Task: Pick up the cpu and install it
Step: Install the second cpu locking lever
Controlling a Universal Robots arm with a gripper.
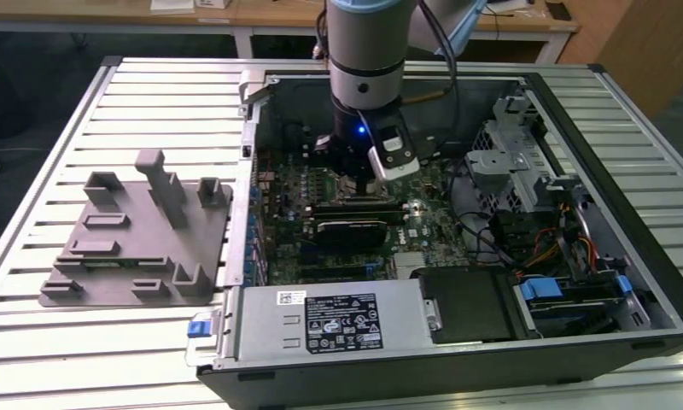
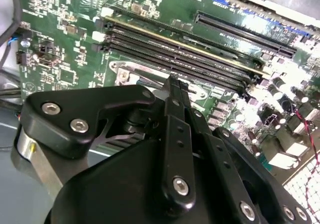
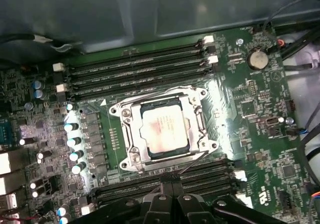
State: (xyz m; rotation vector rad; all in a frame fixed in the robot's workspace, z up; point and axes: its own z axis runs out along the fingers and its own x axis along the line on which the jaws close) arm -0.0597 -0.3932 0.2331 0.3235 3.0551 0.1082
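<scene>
Fixture plate (image 1: 131,248): grey, with upright posts, on the slatted table (image 1: 45,342); it lies well apart from the socket, at the exterior view's left, outside the computer case (image 1: 456,342).
Arm (image 1: 364,51): reaches down into the open case, directly over the socket region of the motherboard (image 1: 318,265).
Gripper (image 2: 172,91): fingers pressed together and holding nothing, their tip poised just above the board beside the socket.
Cpu (image 3: 164,130): sits flat in the socket (image 3: 165,126), silvery top up, all corners inside the metal frame; I judge it placed and squarely seated.
Doing the step well: likely means keeping the chip flat and its edges parallel to the socket frame, with only light, straight-down pressure; a skewed push could damage the contacts beneath.
First wrist view: gives the cpu and socket from above, with memory slots (image 3: 140,68) on either side of the socket.
Second wrist view: gives the closed fingers and their linkage close up, with the socket's corner beyond them.
Exterior view: gives the arm's stance over the socket and the plate's place on the table.
</scene>
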